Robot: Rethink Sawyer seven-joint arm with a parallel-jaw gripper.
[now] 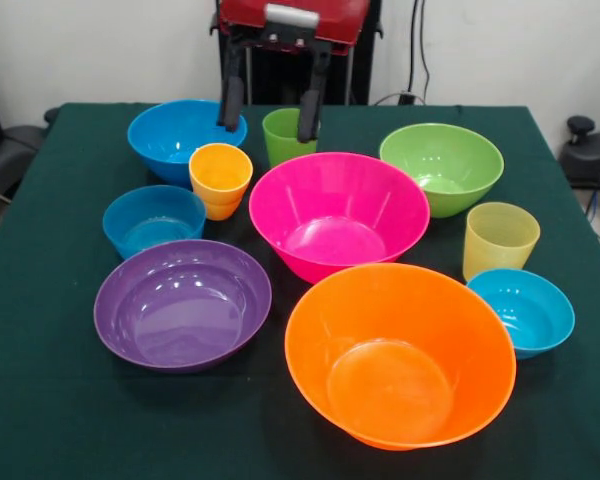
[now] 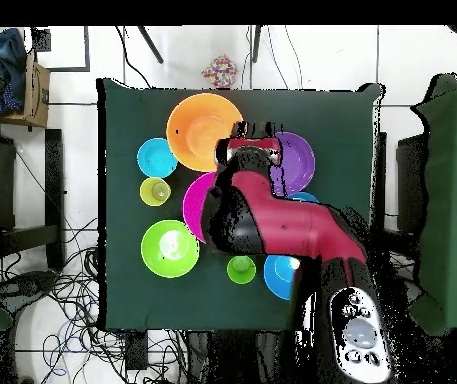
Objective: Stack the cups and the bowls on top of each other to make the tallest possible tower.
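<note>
- While nothing is stacked yet, the gripper (image 1: 272, 112) hangs from the top edge of the front view, its two dark fingers (image 1: 232, 98) spread wide with nothing between them; one tip hangs in front of the medium blue bowl (image 1: 183, 136) and the other in front of the green cup (image 1: 287, 135).
- From overhead, the red and black arm (image 2: 272, 220) reaches from the bottom edge across the middle of the table (image 2: 122, 290), its head over the bowls.
- No brand, label or writing can be read on any cup or bowl.
- All pieces sit apart on the dark green cloth, mouths up: the pink bowl (image 1: 338, 214) in the middle, the large orange bowl (image 1: 400, 352) nearest the front camera, the purple bowl (image 1: 183, 303) beside it.
- Just beside the pink bowl stands the yellow-orange cup (image 1: 220, 179), with a small blue bowl (image 1: 153, 219) next to it.
- On the other side are the green bowl (image 1: 443, 166), the ribbed pale yellow cup (image 1: 499, 239) and a second small blue bowl (image 1: 523, 311).
- Overhead, the arm covers much of the pink and purple bowls and part of the blue ones; the yellow-orange cup cannot be made out there.
- In the front view the arm above the gripper is cut off by the frame.
</note>
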